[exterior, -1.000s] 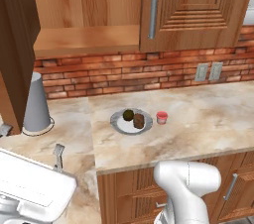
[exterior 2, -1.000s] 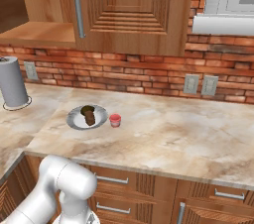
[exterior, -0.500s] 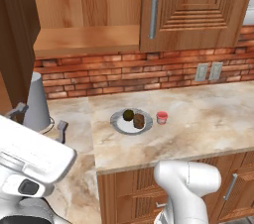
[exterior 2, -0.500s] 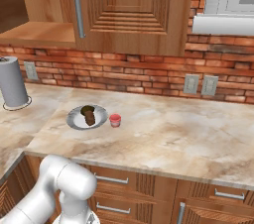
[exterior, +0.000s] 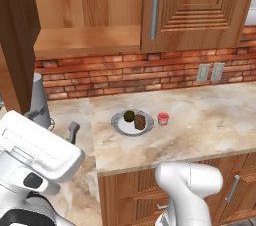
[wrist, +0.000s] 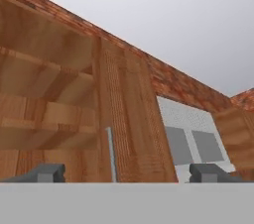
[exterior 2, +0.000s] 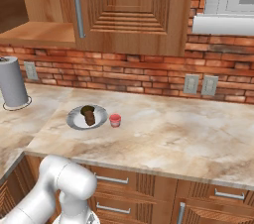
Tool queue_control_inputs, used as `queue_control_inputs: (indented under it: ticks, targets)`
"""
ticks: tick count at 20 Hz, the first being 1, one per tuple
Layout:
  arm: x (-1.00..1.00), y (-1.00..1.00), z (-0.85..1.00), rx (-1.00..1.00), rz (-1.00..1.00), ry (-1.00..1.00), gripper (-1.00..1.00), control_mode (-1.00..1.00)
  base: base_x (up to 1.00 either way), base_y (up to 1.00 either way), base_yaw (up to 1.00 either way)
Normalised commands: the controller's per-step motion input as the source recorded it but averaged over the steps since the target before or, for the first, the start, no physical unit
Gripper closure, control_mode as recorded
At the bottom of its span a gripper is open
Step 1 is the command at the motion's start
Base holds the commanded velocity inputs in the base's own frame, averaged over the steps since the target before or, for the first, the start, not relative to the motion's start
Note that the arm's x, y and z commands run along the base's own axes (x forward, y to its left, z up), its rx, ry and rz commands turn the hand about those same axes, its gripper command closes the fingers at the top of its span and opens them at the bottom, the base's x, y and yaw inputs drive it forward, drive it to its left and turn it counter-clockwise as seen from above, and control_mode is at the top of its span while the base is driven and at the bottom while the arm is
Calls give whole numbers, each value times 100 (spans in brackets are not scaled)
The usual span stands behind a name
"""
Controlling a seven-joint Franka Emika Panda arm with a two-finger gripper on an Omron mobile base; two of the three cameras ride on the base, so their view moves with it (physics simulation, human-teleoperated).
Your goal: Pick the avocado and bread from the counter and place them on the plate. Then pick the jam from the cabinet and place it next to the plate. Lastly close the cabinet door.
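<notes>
The gripper (wrist: 127, 172) is spread wide with nothing between its two dark tips, which stand far apart at the bottom of the hand view; it looks up at the cabinet (wrist: 54, 104), where the open bay with its shelf lies to the left and a closed panelled door with a steel bar handle (wrist: 110, 153) stands between the tips. In the left base view the hand (exterior: 37, 142) sits low at the left, beside a grey canister (exterior: 40, 101), well apart from the plate (exterior: 121, 124). That plate is round, pale grey with a fluted rim, and lies flat on the marbled counter (exterior: 200, 115) below the closed door. On it rest the avocado (exterior: 129, 115), a small dark olive ball, and the bread (exterior: 140, 122), a dark brown blocky chunk, touching each other. The jam (exterior: 163, 118), a squat pinkish-red jar with a red lid, stands upright just beside the plate's right rim. The cabinet's left bay is open, its long handle (exterior: 154, 7) vertical.
</notes>
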Motion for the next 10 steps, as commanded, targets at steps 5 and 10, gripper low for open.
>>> queue_control_inputs:
  ticks: [5,10]
  targets:
    - [-58,-4,-27,-3,4,17,-100,-100,0,0,0]
    - [-10,7,2,-3,9,14,-100,-100,0,0,0]
